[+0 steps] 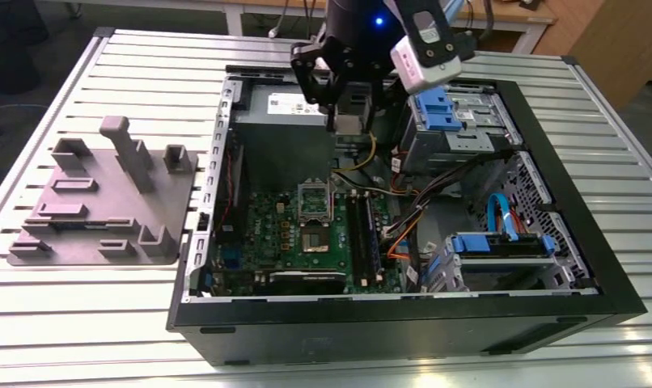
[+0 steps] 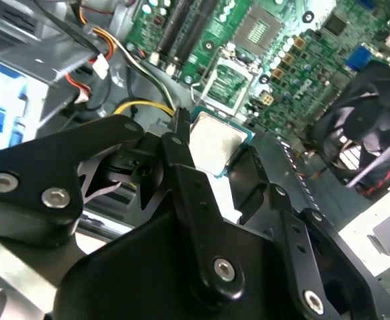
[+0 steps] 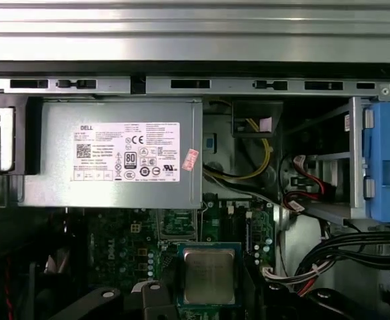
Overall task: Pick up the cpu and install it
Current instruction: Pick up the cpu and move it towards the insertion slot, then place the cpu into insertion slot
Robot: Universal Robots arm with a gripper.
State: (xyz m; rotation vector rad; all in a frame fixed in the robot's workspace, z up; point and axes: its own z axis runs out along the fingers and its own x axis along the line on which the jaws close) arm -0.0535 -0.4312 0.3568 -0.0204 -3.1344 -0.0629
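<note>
Between my fingers [image 2: 181,160], above the motherboard [image 1: 264,230] inside the case [image 1: 412,327], sits the cpu [image 2: 215,141]: a small flat square, pale metal top up, with a thin green edge around it. I judge it very light and quite stiff, but fragile on its underside, and the smooth lid looks slippery. The edges are the place to take it, never the faces, and with a light squeeze only. That is how my claw [image 1: 348,121] has it: closed down narrow to the cpu's width, a finger against each of two opposite edges, touching nothing else. In the first wrist view the cpu [image 3: 209,277] shows its top to the camera, with the green board behind it and the power supply [image 3: 115,153] just beyond. The socket [image 2: 256,30] stands bare with its frame [image 2: 229,83] open, apart from the cpu, so the cpu is carried, not seated.
</note>
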